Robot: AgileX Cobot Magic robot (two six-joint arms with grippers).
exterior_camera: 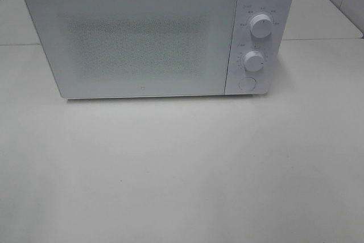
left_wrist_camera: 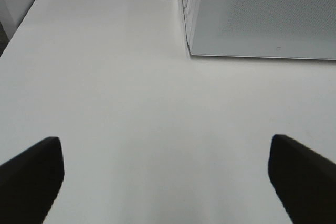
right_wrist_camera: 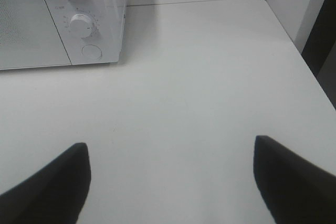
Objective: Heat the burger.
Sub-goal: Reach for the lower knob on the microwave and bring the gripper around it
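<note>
The left end effector (left_wrist_camera: 165, 182) and right end effector (right_wrist_camera: 170, 177) hang spread and empty over the table (exterior_camera: 182, 169). The burger shows in no view; the microwave (exterior_camera: 142, 38), upper centre of the high view, is shut. Reaching its knobs (exterior_camera: 260, 25), a spread tip could turn the wrong one.

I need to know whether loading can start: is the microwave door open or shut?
Shut. The microwave door lies flush with the control panel in the high view, hiding the inside.
</note>
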